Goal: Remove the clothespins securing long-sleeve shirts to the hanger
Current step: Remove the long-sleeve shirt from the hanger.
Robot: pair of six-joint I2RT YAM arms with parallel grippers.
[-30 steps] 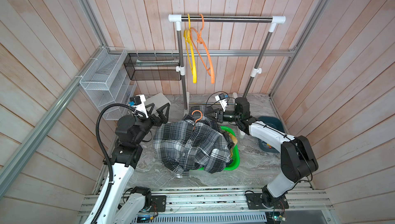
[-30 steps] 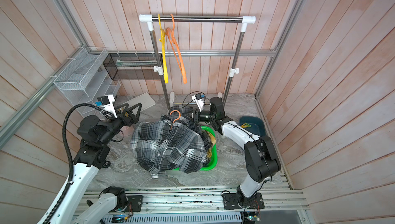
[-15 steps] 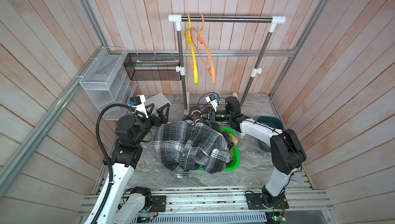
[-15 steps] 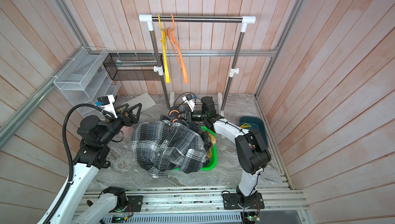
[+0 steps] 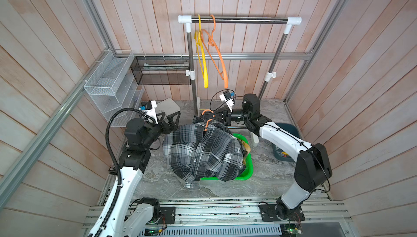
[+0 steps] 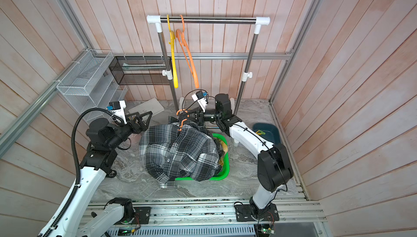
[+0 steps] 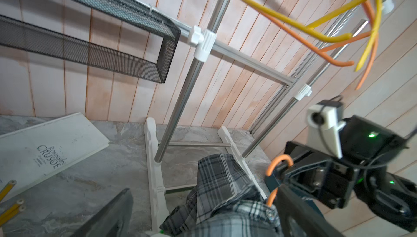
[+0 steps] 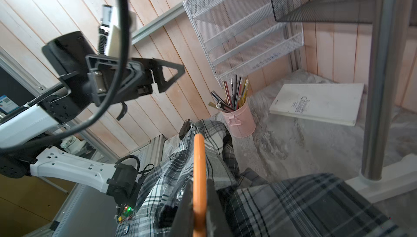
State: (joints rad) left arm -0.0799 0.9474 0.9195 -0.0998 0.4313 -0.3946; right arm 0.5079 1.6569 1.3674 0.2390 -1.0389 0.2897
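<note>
A grey-black-white checked long-sleeve shirt (image 5: pixel 203 154) (image 6: pixel 178 154) lies heaped over a green basket (image 5: pixel 248 168), with a yellow plaid one (image 5: pixel 246 149) peeking out beneath. An orange hanger's hook (image 5: pixel 208 113) (image 6: pixel 182 115) (image 7: pixel 279 160) rises from the collar. My right gripper (image 5: pixel 214 116) (image 6: pixel 189 118) (image 8: pixel 199 202) is shut on that hook (image 8: pixel 199 168). My left gripper (image 5: pixel 174 118) (image 6: pixel 146 117) (image 7: pixel 203 220) stands open beside the shirt's left shoulder, holding nothing. Some clothespins are in the dark teal bin.
A clothes rack (image 5: pixel 239 19) stands at the back with a yellow hanger (image 5: pixel 200 55) and an orange hanger (image 5: pixel 216 53). A pink pencil cup (image 8: pixel 239 123), a white book (image 8: pixel 316 102), wire shelves (image 5: pixel 108 82) and a dark teal bin (image 6: pixel 268 130) surround the basket.
My right gripper has moved left to the orange hanger hook and shut on it. The left arm has stayed put.
</note>
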